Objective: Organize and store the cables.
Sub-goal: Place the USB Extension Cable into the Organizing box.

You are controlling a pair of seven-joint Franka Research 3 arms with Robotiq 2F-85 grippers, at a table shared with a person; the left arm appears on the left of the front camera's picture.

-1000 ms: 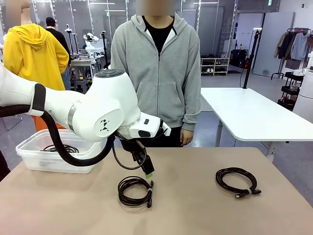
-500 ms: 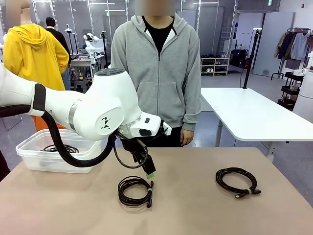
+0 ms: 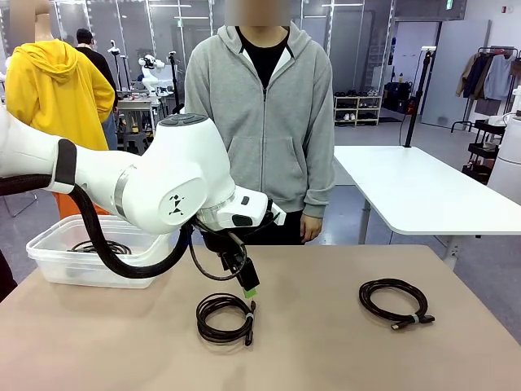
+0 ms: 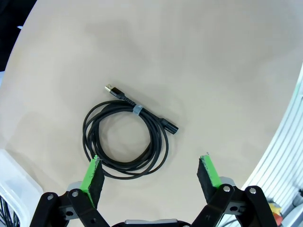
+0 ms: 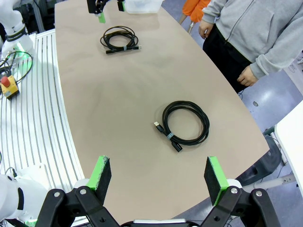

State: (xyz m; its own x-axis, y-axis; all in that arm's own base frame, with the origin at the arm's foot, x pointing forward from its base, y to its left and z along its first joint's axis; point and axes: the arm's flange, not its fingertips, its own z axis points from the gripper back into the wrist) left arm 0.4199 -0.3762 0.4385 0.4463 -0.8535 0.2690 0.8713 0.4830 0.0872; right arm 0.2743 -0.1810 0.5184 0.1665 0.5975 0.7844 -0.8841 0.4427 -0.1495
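Note:
Two cables lie on the tan table as black coils. The nearer-left cable (image 3: 224, 318) is tied with a small band, and my left gripper (image 3: 244, 281) hangs just above and behind it. From the left wrist camera this cable (image 4: 125, 139) sits between and ahead of the left gripper (image 4: 150, 160), which is open and holds nothing. The other cable (image 3: 395, 301) lies at the right. It shows as a coil (image 5: 185, 122) well below the open, empty right gripper (image 5: 157, 163). A third coil (image 3: 102, 246) rests inside the bin.
A clear plastic bin (image 3: 49, 259) stands at the table's left rear corner. A person in a grey hoodie (image 3: 264, 122) stands at the far edge with hands down. The table's curved edge (image 5: 71, 142) borders a ribbed white surface with a red button (image 5: 6, 85).

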